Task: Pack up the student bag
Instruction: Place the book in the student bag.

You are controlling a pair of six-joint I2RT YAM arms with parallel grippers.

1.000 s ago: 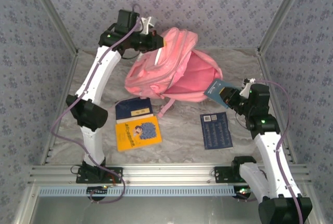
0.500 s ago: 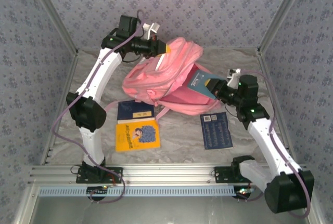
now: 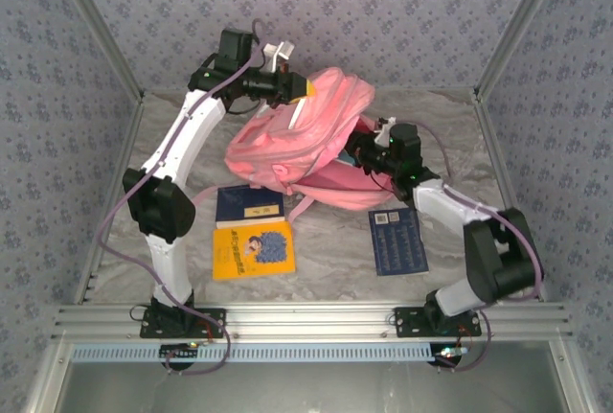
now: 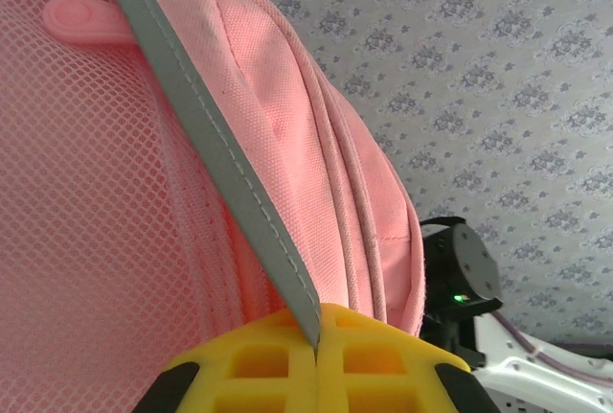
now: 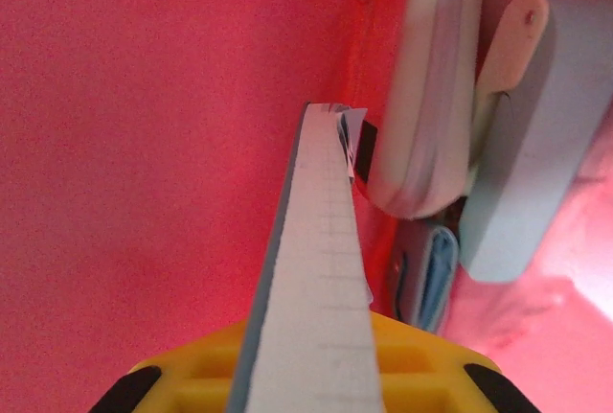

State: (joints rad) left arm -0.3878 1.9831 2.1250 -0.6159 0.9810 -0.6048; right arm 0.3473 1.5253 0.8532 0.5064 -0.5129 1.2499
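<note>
- The student bag [image 3: 306, 130], a large soft pink fabric backpack, sits toward the back of the marble-patterned table [image 3: 326, 274]. Its top is pulled up and its mouth faces the right arm.
- The left gripper [image 3: 287, 84] still grips the student bag at its top edge. Its closed yellow jaws pinch the grey reflective stripe [image 4: 211, 164], which keeps the mouth open.
- A second ago the right gripper [image 3: 369, 151] hung outside the bag, off to its right. It has since pushed into the mouth, carrying a thin blue booklet [image 5: 314, 269] clamped edge-on in nearly closed jaws.
- In the right wrist view the booklet now has the bag's pink lining around it and pale blue-grey objects [image 5: 508, 173] beside it, already inside.
- By that, this item looks nearly packed; letting go and backing out remain.
- In front of the bag lie a flat navy book [image 3: 248, 204], a yellow picture book [image 3: 253, 248] and a dark blue printed card [image 3: 397, 240], none yet packed.
</note>
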